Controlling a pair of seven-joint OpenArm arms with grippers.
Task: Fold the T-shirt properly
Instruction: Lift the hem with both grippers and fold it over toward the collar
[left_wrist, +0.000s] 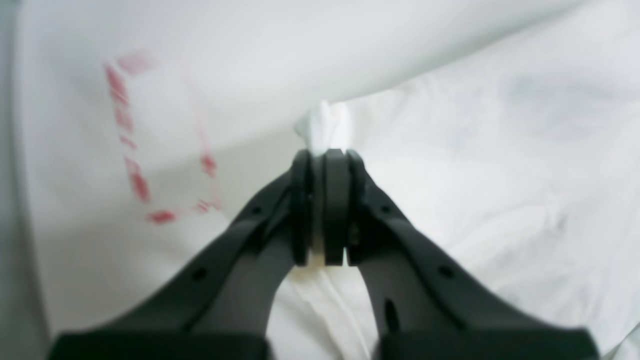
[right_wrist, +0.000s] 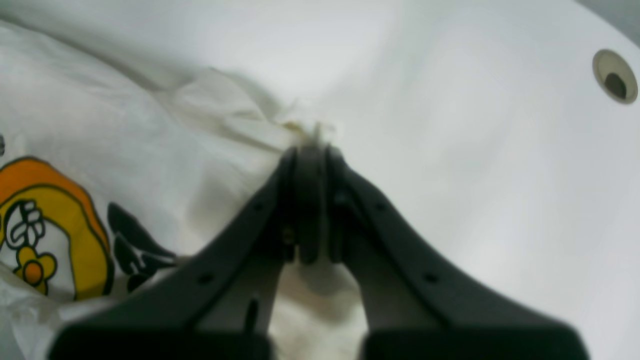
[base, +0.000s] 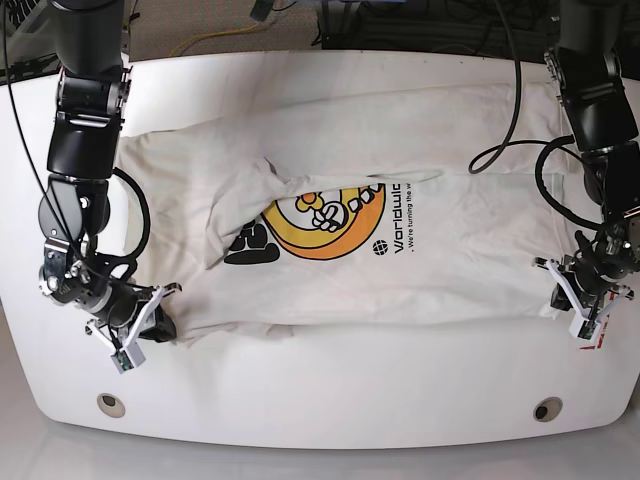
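Pinching the near hem at both ends, the two arms hold it up off the table. The left gripper has its jaws pressed together on a small tuft of white fabric, and the right gripper is likewise clamped on a puckered bit of cloth. The T-shirt lies print-up across the white table, filling its middle; from the shirt's centre in the base view, the right gripper sits at about 8 o'clock and the left at about 4 o'clock.

Judging by this, the step in hand is lifting the bottom corners. The next move likely calls for letting go of both corners.

The readable print says "Worldwic", cut off by a crease, with a smaller line beneath beginning "We're turning the w". The bold black letters beside the orange-yellow flower graphic are too creased to read. Red dashed marks show on the table near the left gripper.
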